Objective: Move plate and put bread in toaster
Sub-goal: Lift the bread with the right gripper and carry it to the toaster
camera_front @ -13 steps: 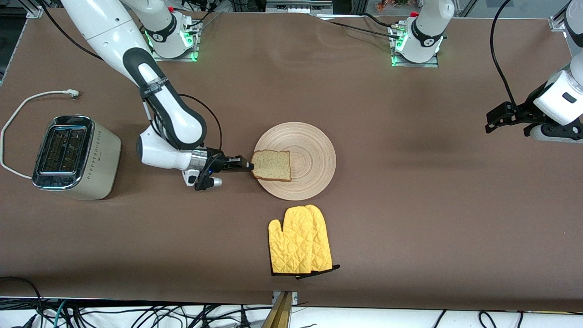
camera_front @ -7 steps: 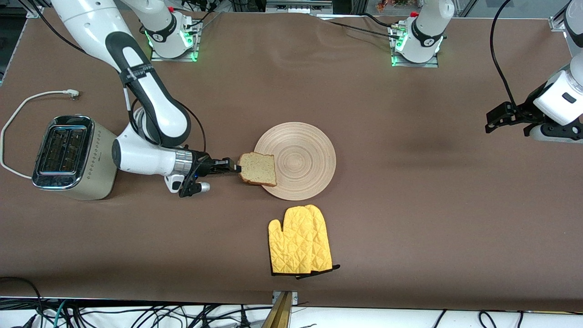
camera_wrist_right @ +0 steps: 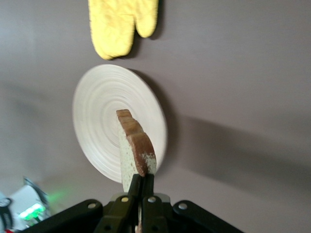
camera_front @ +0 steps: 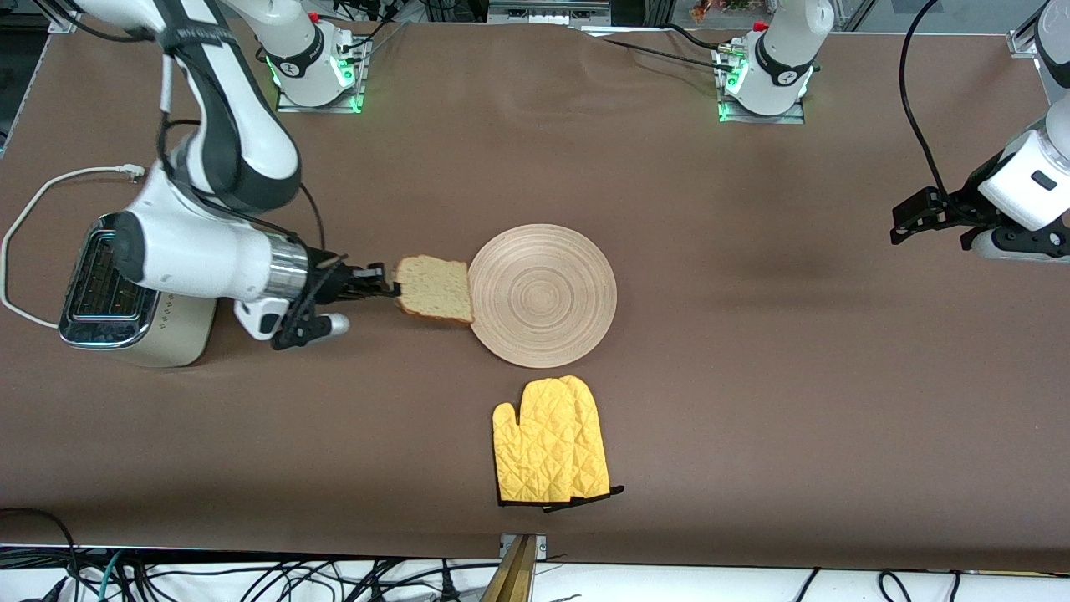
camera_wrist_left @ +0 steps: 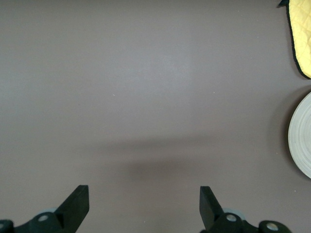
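From my console, starting at the right arm's end of the table, the toaster (camera_front: 104,305) stands on the brown table (camera_front: 752,376) with its two slots facing up. Its white cord (camera_front: 25,217) loops away from about its eight o'clock in the front view. The right arm's wrist hangs over part of the toaster's top.

The right gripper (camera_front: 393,291) points toward three o'clock, up in the air over bare table between the toaster and the plate (camera_front: 543,294). Its fingers are pinched tight on the bread (camera_front: 435,289), gripping the slice by the crust edge nearest the toaster. In the right wrist view I see the gripper (camera_wrist_right: 141,182) clamped on the slice (camera_wrist_right: 133,145), which is held on edge, brown crust toward the camera, with the plate (camera_wrist_right: 102,116) and a yellow oven mitt (camera_wrist_right: 121,24) below it. The bread hangs at the plate's nine o'clock, its free edge just overlapping the rim as the front view shows it.

The plate lies flat near the middle of the table with nothing on it. The mitt (camera_front: 550,453) lies flat at the plate's six o'clock, nearer the front camera, apart from it.

The left arm waits, and its left gripper (camera_front: 907,224) hovers over the table at its own end. Its wrist view shows the fingers (camera_wrist_left: 77,201) spread wide with nothing between them.
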You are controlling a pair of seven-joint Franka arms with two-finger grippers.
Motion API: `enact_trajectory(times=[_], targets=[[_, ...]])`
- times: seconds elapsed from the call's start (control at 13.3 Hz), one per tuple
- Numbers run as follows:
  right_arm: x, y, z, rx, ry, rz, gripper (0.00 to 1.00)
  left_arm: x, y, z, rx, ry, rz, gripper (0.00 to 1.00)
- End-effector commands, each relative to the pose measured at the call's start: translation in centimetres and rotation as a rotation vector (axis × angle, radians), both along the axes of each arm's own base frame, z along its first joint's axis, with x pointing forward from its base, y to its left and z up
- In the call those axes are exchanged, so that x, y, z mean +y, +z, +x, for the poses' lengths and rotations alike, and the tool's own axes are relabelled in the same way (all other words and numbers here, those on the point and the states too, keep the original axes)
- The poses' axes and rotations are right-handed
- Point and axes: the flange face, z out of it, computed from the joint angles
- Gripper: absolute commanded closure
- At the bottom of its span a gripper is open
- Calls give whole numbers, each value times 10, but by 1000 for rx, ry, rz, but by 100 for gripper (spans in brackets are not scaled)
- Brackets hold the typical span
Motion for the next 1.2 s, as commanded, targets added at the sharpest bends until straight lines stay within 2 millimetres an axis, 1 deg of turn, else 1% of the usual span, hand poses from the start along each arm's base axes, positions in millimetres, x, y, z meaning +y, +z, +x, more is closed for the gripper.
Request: enact_trajectory(times=[0.0,0.07,0.15,0.3,0.37,0.52,0.82,0.97,1.05,1.12], targets=[[-44,43,1,-14,41,-151,100,2,2,-3,-3,8,20,0],[-60,64,2,-22,65,-212,100,2,2,-3,-3,7,20,0],[-72,80,2,-20,94,-266,100,3,2,-3,-3,7,20,0],[-109,106,-3,-16,143,-319,100,3,1,-3,2,5,20,0],[-121,113,-8,-23,149,-337,100,3,1,-3,2,5,20,0],[-155,124,-22,-42,194,-418,100,3,1,-4,3,7,20,0],[-252,136,-42,-40,244,-537,100,3,1,-4,3,7,20,0],[-290,137,-45,-30,227,-581,100,3,2,-4,2,7,20,0],[-307,134,-45,-14,212,-622,100,3,1,-4,3,7,20,0],[-319,134,-46,0,198,-655,100,3,2,-4,2,7,20,0]])
